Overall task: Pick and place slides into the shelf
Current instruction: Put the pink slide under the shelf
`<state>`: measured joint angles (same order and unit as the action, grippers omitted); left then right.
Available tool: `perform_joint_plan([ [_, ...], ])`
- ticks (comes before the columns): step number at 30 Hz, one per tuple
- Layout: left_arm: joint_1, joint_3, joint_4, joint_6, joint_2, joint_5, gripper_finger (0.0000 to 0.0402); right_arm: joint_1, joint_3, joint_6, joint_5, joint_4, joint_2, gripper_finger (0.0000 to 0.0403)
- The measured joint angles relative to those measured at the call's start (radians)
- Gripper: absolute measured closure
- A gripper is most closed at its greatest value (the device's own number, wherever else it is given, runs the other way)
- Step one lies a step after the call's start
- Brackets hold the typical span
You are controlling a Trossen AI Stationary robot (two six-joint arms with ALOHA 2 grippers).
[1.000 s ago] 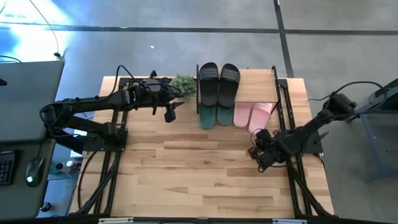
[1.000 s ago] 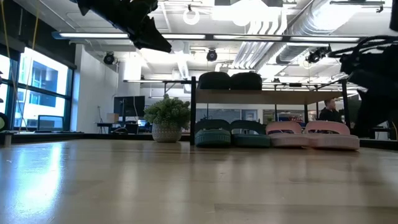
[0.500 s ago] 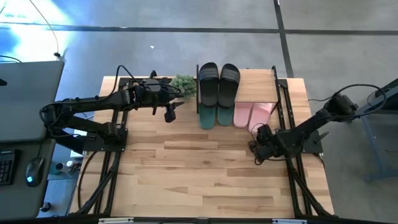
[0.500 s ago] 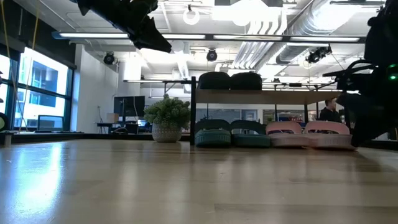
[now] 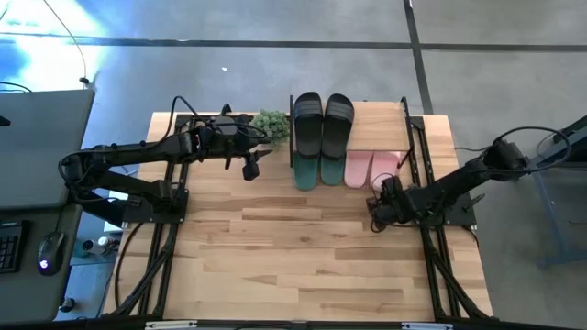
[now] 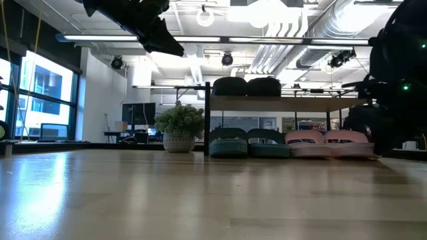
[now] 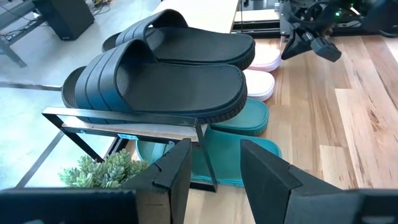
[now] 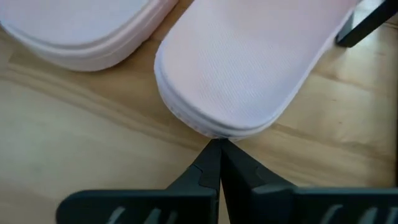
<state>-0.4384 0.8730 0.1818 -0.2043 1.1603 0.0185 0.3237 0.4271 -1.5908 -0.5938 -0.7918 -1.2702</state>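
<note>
Slides are nearly all in: your right end effector [image 8: 219, 163], pinched tight and holding nothing, touches the heel of the last pink slide [image 8: 249, 68] under the shelf [image 5: 381, 115]. Next, push it gently straight in. Your left end effector [image 7: 214, 165] waits part-open.

Grey concrete floor [image 5: 275, 82] spreads around the table, crossed by dark seams. Tall windows [image 6: 40, 100] glow at one side. Overhead, white ducts [image 6: 313, 27] and strip lights [image 6: 220, 41] run along the ceiling. A grey desk [image 5: 41, 147] carries a computer mouse [image 5: 48, 252].
</note>
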Motion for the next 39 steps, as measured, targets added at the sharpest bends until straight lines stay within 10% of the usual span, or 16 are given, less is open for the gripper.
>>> perform_joint_plan([
  [39,0.000,0.000,0.000,0.000,0.000,0.000,0.0279,-0.359,0.000,0.280,0.018,0.015,0.000,0.0403],
])
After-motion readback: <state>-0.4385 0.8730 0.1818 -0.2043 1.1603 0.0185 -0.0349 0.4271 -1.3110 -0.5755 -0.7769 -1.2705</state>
